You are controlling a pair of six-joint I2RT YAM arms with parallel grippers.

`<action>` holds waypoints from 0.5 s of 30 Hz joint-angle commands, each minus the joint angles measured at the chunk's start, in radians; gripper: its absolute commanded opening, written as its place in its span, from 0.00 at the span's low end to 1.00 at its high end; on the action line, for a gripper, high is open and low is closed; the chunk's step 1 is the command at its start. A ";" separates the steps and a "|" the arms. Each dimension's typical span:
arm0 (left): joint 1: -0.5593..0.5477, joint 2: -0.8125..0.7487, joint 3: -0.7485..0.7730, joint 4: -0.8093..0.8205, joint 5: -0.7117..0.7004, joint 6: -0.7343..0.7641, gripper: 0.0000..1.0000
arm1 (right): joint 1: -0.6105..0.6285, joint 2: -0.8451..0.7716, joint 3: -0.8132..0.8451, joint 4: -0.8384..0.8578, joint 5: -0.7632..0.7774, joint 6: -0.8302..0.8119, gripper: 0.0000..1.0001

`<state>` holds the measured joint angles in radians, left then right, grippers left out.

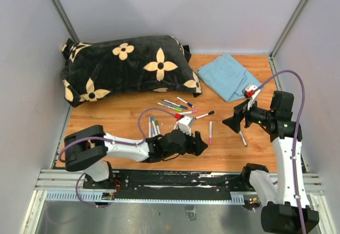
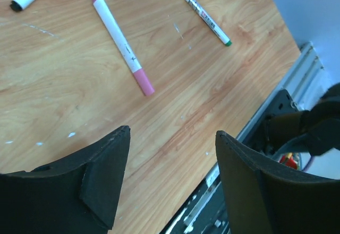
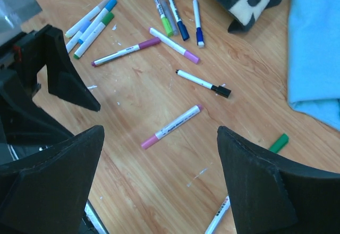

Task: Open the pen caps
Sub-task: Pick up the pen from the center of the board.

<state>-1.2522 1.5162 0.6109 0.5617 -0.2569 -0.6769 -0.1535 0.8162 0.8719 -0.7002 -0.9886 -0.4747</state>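
Several white-barrelled pens with coloured caps lie on the wooden table (image 1: 122, 122). A pink-capped pen (image 1: 210, 132) lies between both grippers; it shows in the left wrist view (image 2: 123, 43) and in the right wrist view (image 3: 171, 126). A black-capped pen (image 3: 203, 83) lies beyond it. A green cap (image 3: 278, 142) shows beside my right finger, its barrel partly hidden. My left gripper (image 1: 201, 143) (image 2: 173, 131) is open and empty, low over the table near the front rail. My right gripper (image 1: 231, 122) (image 3: 160, 130) is open and empty, above the pink-capped pen.
A black flowered pillow (image 1: 127, 64) lies at the back left. A light blue cloth (image 1: 231, 75) lies at the back right. More pens lie in a cluster (image 1: 154, 126) by the left arm and another group (image 1: 175, 105) lies before the pillow. The metal rail (image 1: 175, 183) runs along the front.
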 commanded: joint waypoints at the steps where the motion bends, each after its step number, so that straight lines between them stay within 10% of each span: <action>1: -0.039 0.107 0.179 -0.223 -0.162 -0.049 0.70 | -0.034 -0.027 -0.012 0.051 0.043 0.047 0.89; 15: -0.041 0.504 0.740 -0.785 -0.313 -0.014 0.61 | -0.079 0.020 0.003 0.050 0.150 0.097 0.91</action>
<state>-1.2873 1.9755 1.2797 -0.0776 -0.4961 -0.7143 -0.2127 0.8444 0.8642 -0.6598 -0.8597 -0.3992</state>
